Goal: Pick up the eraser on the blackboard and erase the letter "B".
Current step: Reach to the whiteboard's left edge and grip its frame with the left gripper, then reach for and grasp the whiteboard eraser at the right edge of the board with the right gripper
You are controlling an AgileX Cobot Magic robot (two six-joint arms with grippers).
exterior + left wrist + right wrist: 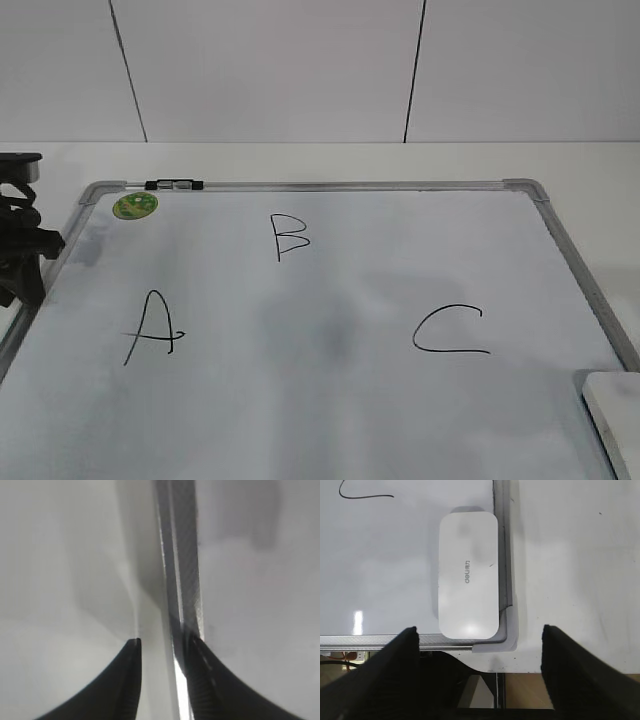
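Flat white rounded-rectangular plastic eraser [468,575] lies untouched at lower right of the silver-framed white dry-erase blackboard [330,410], thin black letter "B" [289,236] upper centre – right gripper [480,635] jaws spread wide, left gripper [162,645] jaws slightly parted over the frame.

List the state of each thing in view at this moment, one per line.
eraser: flat on the board's near right corner, not gripped.
letter "B": intact, unerased.
blackboard: lying flat; A, B, C written.
right gripper: open, above the eraser.
left gripper: open, straddling the board's frame.
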